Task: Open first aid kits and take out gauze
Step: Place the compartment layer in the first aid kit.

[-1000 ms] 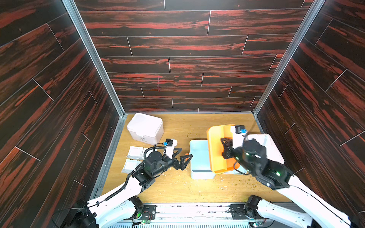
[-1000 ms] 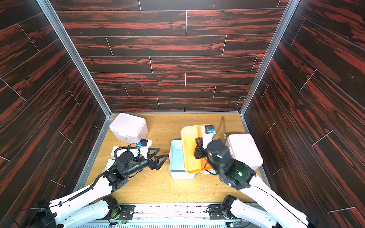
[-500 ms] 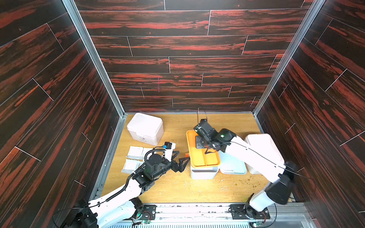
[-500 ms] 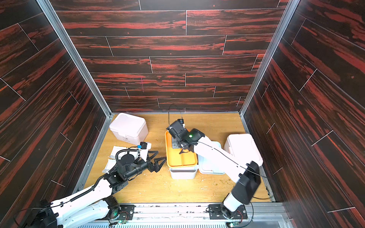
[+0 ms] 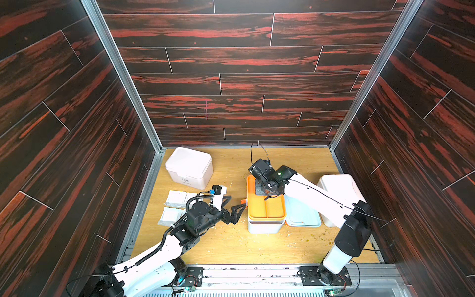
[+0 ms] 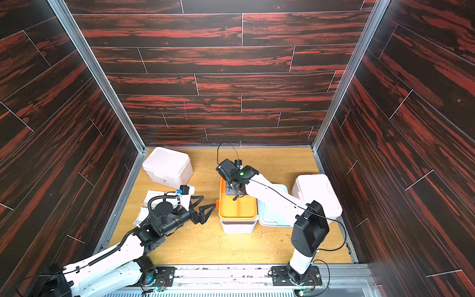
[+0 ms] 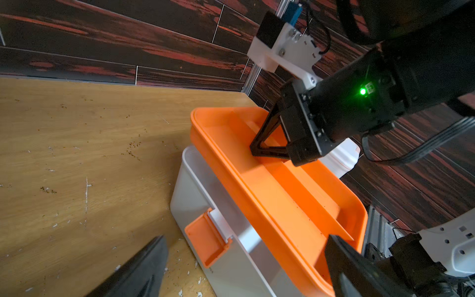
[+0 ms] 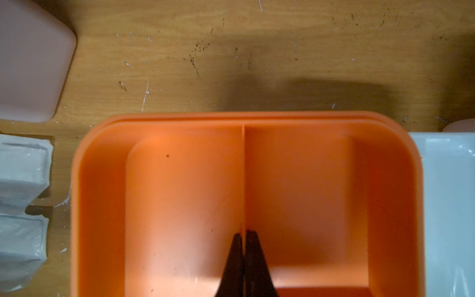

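Note:
The pale blue-white first aid kit (image 5: pixel 266 225) stands open in mid-floor, its lid (image 5: pixel 304 214) lying flat to the right. An orange tray (image 5: pixel 266 207) is held just above its top. My right gripper (image 8: pixel 243 232) is shut on the tray's middle divider near the far end. My left gripper (image 5: pixel 235 203) hangs open just left of the kit, facing its orange latch (image 7: pixel 205 239), and holds nothing. Two gauze packets (image 5: pixel 177 198) (image 5: pixel 171 216) lie on the floor at the left. What lies under the tray is hidden.
A closed white kit (image 5: pixel 190 167) stands at the back left and a closed pinkish kit (image 5: pixel 339 190) at the right wall, behind my right arm. Dark panelled walls close in three sides. Crumbs dot the wooden floor (image 5: pixel 231 244).
A second ago my right gripper held the orange tray tilted up beside the kit's base; now the tray is held just over the base. My left gripper has barely moved.

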`<state>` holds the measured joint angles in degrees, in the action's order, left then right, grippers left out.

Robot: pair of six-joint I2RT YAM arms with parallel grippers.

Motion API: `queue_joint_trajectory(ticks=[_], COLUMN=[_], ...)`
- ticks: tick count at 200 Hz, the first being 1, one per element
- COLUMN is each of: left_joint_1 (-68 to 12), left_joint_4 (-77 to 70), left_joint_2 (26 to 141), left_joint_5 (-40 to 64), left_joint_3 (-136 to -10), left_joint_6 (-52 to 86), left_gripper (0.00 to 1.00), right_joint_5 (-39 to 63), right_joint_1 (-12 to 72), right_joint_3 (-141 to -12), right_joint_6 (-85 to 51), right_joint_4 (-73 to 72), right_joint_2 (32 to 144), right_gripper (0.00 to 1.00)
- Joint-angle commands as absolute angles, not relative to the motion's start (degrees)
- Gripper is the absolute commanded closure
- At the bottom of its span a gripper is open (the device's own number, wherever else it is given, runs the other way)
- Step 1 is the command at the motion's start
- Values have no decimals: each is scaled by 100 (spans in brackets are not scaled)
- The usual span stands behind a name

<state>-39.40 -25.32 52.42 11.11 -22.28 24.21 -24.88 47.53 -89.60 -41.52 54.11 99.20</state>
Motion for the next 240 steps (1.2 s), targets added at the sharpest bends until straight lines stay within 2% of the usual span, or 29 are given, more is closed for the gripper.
queue_joint_trajectory(ticks=[1, 142, 240], left_joint_1=[-3942, -3952, -3952], left_joint_4=[-2637, -2672, -2698], left_joint_2=[5134, 5150, 5220], left_joint_5=[1155, 1160, 1160], left_joint_3=[-2241, -2232, -2232], left_joint_6=[2360, 2358, 2364], left_gripper=[0, 0, 0], right_joint_5=[-2392, -2270, -2563], right_joint_1=[4747, 4748, 4749], right_joint_3=[-8825, -8444, -8570], right_joint_6=[-4127, -4192, -4234], right_joint_4=[5289, 5209, 5450], right_joint_2=[10165, 10100, 10051], right_gripper=[100, 100, 100])
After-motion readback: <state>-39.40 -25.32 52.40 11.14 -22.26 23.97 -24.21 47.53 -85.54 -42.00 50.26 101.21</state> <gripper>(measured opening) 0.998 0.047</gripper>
